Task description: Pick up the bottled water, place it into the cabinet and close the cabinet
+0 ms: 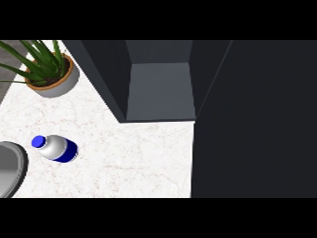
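Bottled water (54, 148) standing on white table (140, 158), near left, untouched, well apart from cabinet (159, 88) at far centre, open to receive it. Broad dark door panel (264, 121) across right, hiding whatever lies behind. Grey rounded shape (2, 172) cut off near left, possibly a forearm. Left hand spread or curled: cannot tell. Right hand out of view.

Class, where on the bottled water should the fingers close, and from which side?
Close round the white middle of the bottled water, below its blue cap, probably coming sideways from the robot's near side: it appears upright and round-walled.
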Robot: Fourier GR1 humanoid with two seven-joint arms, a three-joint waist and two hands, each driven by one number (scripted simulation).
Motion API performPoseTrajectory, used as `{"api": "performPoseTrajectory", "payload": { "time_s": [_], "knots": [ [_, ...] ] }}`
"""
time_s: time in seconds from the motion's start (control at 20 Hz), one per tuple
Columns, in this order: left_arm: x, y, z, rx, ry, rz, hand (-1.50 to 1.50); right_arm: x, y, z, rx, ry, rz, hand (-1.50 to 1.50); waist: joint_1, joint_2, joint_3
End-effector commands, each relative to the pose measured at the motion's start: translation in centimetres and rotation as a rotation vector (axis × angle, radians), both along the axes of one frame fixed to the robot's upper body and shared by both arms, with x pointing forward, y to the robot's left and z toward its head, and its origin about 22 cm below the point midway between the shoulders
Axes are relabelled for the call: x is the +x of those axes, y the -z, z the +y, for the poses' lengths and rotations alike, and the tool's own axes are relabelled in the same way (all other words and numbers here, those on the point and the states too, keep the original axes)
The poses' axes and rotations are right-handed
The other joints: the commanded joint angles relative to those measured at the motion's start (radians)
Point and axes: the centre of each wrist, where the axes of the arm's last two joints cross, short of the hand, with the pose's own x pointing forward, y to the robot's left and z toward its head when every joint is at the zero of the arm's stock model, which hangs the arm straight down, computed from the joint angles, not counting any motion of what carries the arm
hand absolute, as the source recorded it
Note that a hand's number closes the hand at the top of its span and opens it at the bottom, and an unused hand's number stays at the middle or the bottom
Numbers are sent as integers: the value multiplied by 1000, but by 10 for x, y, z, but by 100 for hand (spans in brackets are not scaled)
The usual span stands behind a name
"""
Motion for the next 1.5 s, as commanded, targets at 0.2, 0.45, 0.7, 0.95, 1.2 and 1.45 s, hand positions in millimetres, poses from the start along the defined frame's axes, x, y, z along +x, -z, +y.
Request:
{"api": "performPoseTrajectory", "payload": {
  "time_s": [0.2,0.45,0.7,0.95,1.2,1.45],
  "knots": [
    [44,41,11,65,18,2,-150,-28,-29,4,88,-78,-73,-150,-11,3,0],
    [60,61,27,76,7,22,-150,-31,-29,9,112,-88,-73,-150,-4,3,-1],
    [83,81,25,94,-50,24,-150,-36,-23,-8,93,-82,-64,-150,-9,2,0],
    [88,119,3,115,-56,91,-150,-35,-25,-2,94,-64,-91,-150,-1,4,-1],
    [83,152,19,95,-39,135,-150,-42,-26,-4,99,-77,-78,-150,-10,4,-2],
    [89,174,21,97,-71,140,-150,-43,-24,-8,93,-99,-75,-150,-10,5,-2]
  ]
}}
